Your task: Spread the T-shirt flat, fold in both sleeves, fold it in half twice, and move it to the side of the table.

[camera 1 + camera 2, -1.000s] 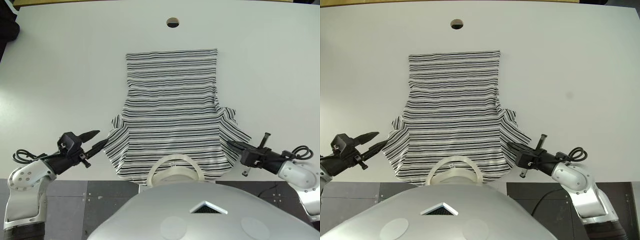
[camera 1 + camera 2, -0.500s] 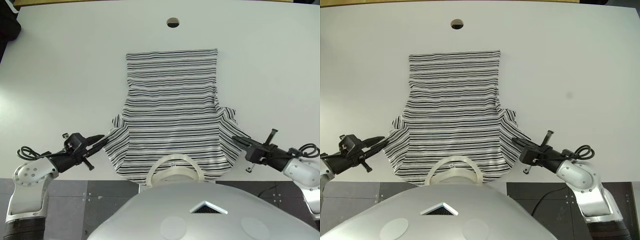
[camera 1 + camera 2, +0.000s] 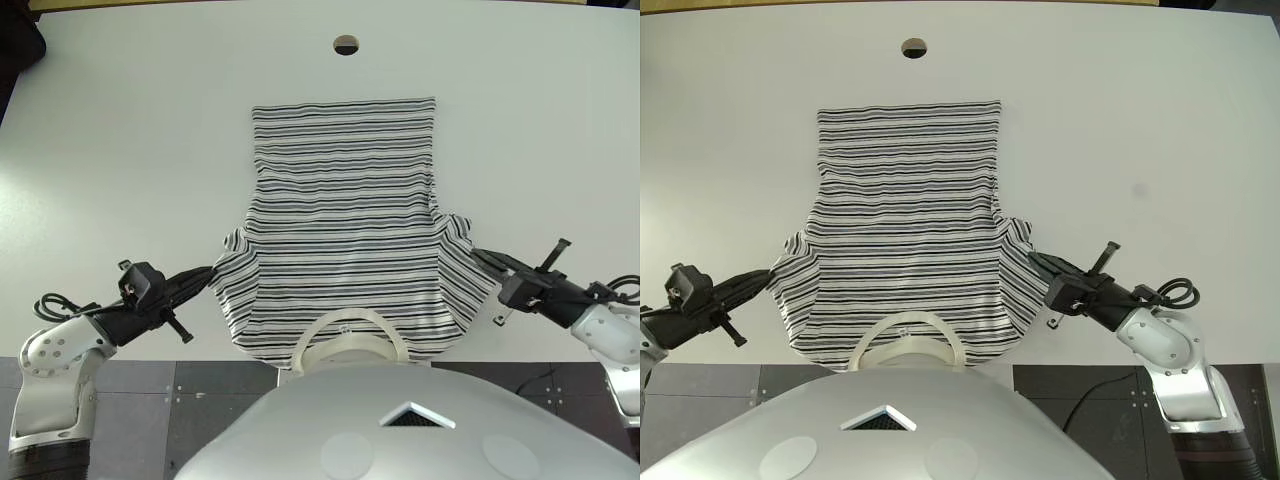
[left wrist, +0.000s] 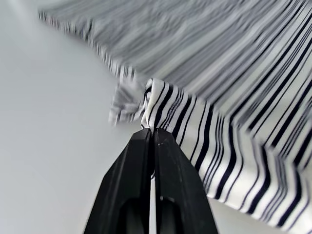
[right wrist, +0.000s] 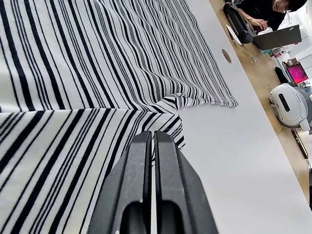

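The white table takes almost all of the scene. Its near edge runs just in front of the robot, and dark floor shows below this edge at both corners. There is wide bare surface to the left of the cloth, to the right of it, and also beyond it up to the far edge. A small round hole sits in the tabletop near the far edge, a little apart from the cloth.

The T-shirt lies in the middle of the table, toward the near side. It has thin black, grey and white stripes that run across. Its straight hem points to the far edge and its white collar lies at the near edge, so the neck is toward the robot. The far half is a flat, neat rectangle; the near half becomes wider. The near border of the cloth comes very close to the table edge. The left sleeve is bunched, with a small turned-up fold at its outer corner. The right sleeve spreads outward and lies flatter, with a soft wrinkle.

The left gripper is low at the tip of the left sleeve; in the left wrist view its two black fingers are pressed together with a small fold of the striped cloth caught between the tips. The right gripper is at the outer edge of the right sleeve, its fingers also closed together, with the tips on the sleeve hem.
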You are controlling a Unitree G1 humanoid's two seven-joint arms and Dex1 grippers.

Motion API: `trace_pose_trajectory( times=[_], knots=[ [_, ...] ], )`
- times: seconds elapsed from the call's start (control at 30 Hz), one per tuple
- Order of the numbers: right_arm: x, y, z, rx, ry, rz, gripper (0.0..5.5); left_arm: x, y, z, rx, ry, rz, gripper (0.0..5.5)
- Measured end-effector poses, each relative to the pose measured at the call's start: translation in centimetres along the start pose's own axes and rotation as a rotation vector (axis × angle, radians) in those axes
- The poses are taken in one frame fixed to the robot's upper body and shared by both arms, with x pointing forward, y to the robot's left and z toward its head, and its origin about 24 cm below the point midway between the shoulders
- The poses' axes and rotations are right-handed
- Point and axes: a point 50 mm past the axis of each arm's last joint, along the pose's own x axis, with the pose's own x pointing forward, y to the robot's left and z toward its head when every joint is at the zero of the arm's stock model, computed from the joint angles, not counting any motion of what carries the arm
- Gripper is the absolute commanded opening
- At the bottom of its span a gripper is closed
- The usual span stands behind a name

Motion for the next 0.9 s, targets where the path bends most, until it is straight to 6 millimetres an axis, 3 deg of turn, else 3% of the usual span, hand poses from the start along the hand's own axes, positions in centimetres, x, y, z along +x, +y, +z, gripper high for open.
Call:
trace_pose_trajectory(
  times=[0.23,0.4,0.57,0.73,0.8,0.9],
  knots=[
    [0.1,0.0,-0.6,0.010,0.001,-0.022,0.10,5.2,-2.2,1.8,-0.004,-0.113,-0.191,0.12],
    [0.2,0.1,-0.8,0.031,-0.002,-0.057,0.10,7.9,-3.4,2.6,0.020,-0.142,-0.253,0.12],
    [0.0,-1.2,-1.1,0.353,-0.035,-0.272,0.99,9.8,-5.4,2.1,0.018,-0.110,-0.317,0.90],
    [-0.6,-0.4,-0.7,0.725,-0.088,-0.241,1.92,10.4,-6.2,0.8,0.030,-0.035,-0.330,1.71],
    [-0.9,0.2,-0.5,0.818,-0.095,-0.206,2.27,10.4,-6.3,0.5,0.023,-0.022,-0.328,1.76],
    [-1.5,1.4,-0.4,0.873,-0.062,-0.149,2.32,10.2,-6.2,0.5,0.014,-0.032,-0.311,1.76]
  ],
)
